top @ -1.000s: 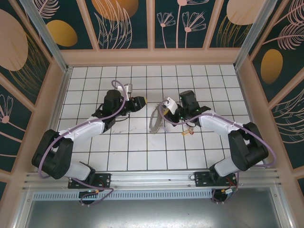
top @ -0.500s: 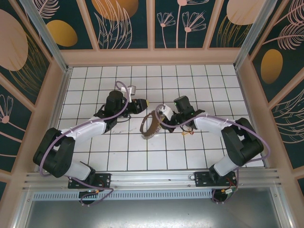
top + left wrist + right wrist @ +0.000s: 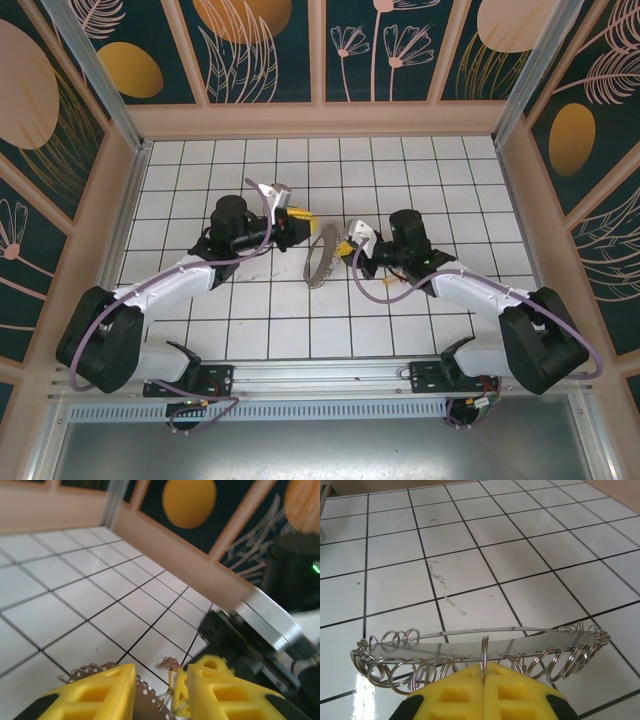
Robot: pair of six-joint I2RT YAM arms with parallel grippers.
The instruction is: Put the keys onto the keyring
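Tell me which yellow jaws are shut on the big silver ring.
The right gripper: its jaws pinch a loop of the large silver metal ring; the left gripper's stand apart.

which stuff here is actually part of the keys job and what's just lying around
Job: keyring, gripped by the right pincer; keys, on the tiles; left pincer, open.
Not job: scuff marks on the tiles.
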